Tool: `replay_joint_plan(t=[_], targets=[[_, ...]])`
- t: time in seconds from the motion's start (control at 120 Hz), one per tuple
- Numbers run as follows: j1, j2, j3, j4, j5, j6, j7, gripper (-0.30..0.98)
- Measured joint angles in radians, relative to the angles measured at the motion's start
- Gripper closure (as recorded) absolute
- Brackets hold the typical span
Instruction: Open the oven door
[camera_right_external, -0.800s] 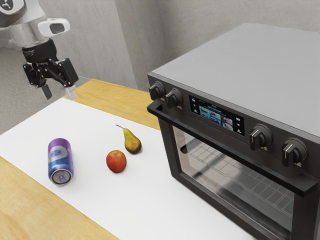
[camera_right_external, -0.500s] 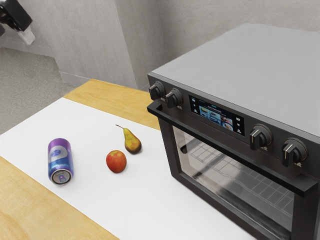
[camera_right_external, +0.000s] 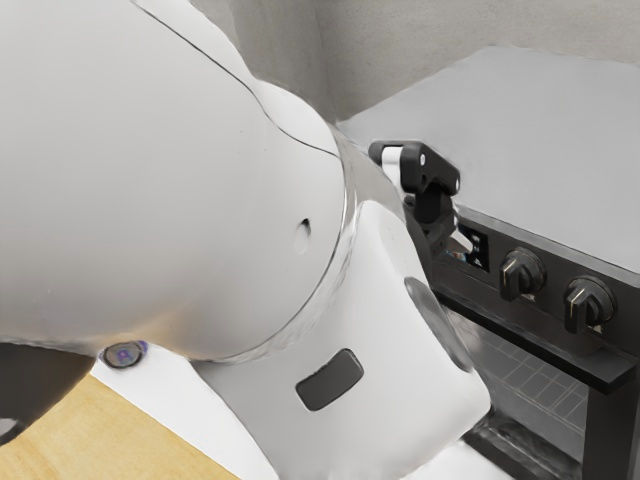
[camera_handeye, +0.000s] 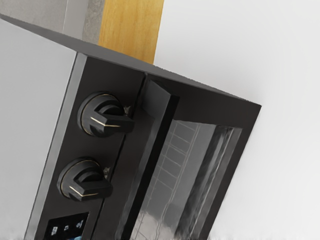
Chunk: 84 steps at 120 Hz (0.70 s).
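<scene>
Exterior view: the tool (camera_right_external: 461, 238) is near the handle (camera_right_external: 545, 342) of the closed oven door (camera_right_external: 606, 430), which lies below it; whether it is apart or together, I cannot tell. Lowered off line, it could jam on a knob (camera_right_external: 521, 274).

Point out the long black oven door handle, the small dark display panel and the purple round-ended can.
Door handle (camera_right_external: 535, 338): exterior view, middle of its visible bar.
Display panel (camera_handeye: 67, 226): wrist view, dark icon area.
Can (camera_right_external: 124, 355): exterior view, its round end.
</scene>
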Motion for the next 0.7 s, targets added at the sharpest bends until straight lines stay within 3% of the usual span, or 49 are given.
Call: replay_joint_plan(t=[0.217,0.517,0.7], targets=[[0.053,-0.044,0.091,-0.117,-0.029,0.129,0.098,0.02],[0.327,-0.018,-0.007,-0.181,-0.164,0.311,0.261,0.02],[0.364,-0.004,-0.053,-0.235,-0.196,0.376,0.34,0.02]])
